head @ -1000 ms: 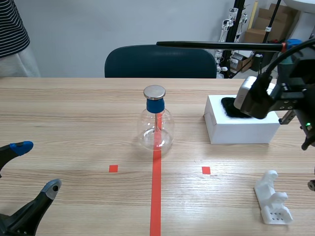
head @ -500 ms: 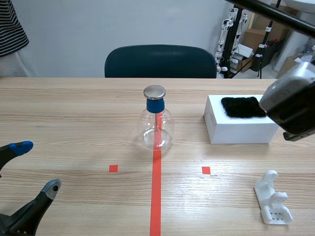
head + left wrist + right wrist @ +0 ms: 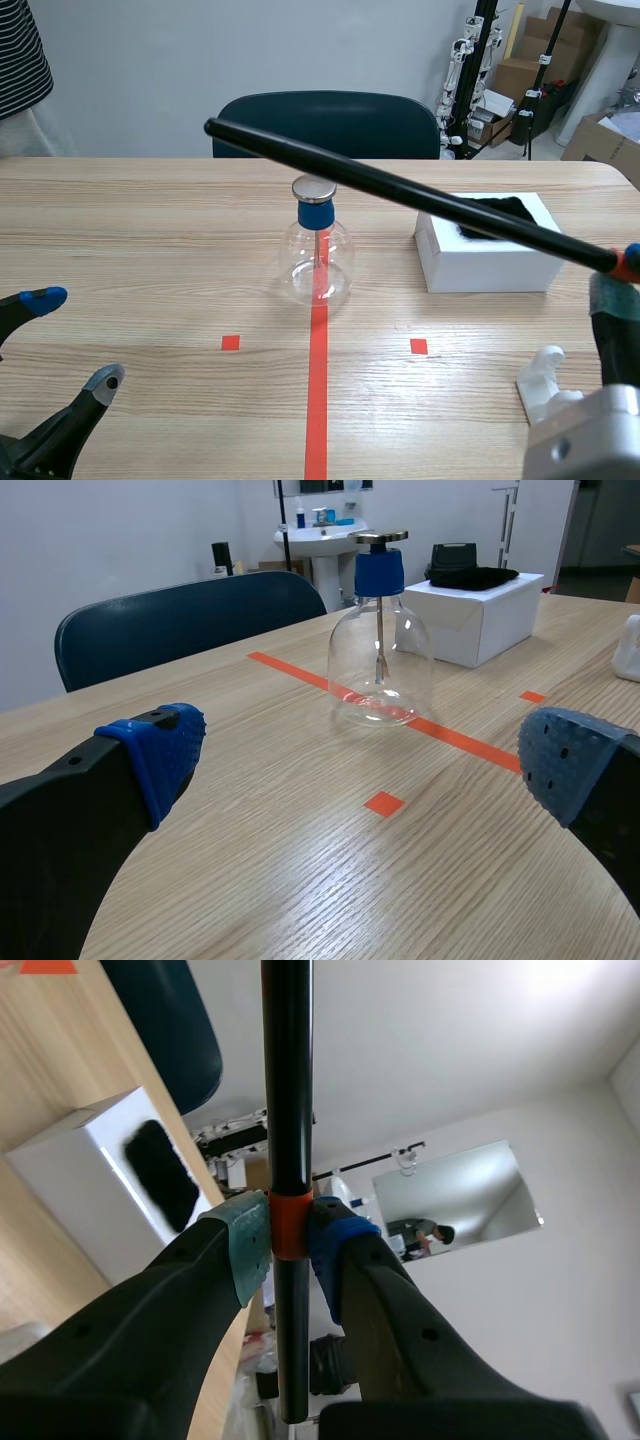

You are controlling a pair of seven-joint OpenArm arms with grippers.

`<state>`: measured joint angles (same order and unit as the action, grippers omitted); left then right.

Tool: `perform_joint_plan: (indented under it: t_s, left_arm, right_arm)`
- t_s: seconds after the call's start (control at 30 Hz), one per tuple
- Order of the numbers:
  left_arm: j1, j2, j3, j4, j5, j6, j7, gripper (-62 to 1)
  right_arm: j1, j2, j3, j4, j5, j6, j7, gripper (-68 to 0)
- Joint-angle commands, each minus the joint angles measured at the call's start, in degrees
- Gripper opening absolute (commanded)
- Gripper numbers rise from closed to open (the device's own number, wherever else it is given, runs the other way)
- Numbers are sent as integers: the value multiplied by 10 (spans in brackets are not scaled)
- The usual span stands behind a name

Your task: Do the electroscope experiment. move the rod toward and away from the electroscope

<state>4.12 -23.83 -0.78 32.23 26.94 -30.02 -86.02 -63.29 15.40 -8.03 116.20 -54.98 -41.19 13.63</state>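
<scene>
The electroscope (image 3: pixel 318 245), a clear glass flask with a blue collar and a round metal cap, stands on the red tape line; it also shows ahead of the left gripper (image 3: pixel 380 640). A long black rod (image 3: pixel 400 190) with an orange band slants across the scene, its shaft passing just above the metal cap and its tip up at the left. My right gripper (image 3: pixel 288 1240), low at the scene's right edge (image 3: pixel 615 275), is shut on the rod (image 3: pixel 287 1080) at the orange band. My left gripper (image 3: pixel 350 770) rests open near the table's front left (image 3: pixel 50 350), holding nothing.
A white box (image 3: pixel 490 250) with a black cloth (image 3: pixel 495 212) on top stands right of the electroscope. A white plastic stand (image 3: pixel 550 395) sits at the front right. A dark chair (image 3: pixel 325 125) is behind the table. A person in a striped shirt (image 3: pixel 22 60) stands at the far left.
The right arm moved from above the white box to the front right, swinging the rod until it lies just over the electroscope's cap. The left arm is unmoved.
</scene>
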Motion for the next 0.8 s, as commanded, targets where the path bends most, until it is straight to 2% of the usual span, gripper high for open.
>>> perform_joint_plan:
  t_s: [0.0,0.2,0.37,0.77]
  left_arm:
    - [0,-3,-2,8,-7,3,-29,14]
    - [0,-3,-2,8,-7,3,-29,14]
    - [0,-3,-2,8,-7,3,-29,14]
    - [0,-3,-2,8,-7,3,-29,14]
  right_arm:
    - [2,2,-6,5,1,-7,1,-676]
    - [-18,2,-17,5,1,22,1,-676]
    - [-18,2,-17,4,1,65,-1,-676]
    - [-18,2,-17,4,1,70,-1,-676]
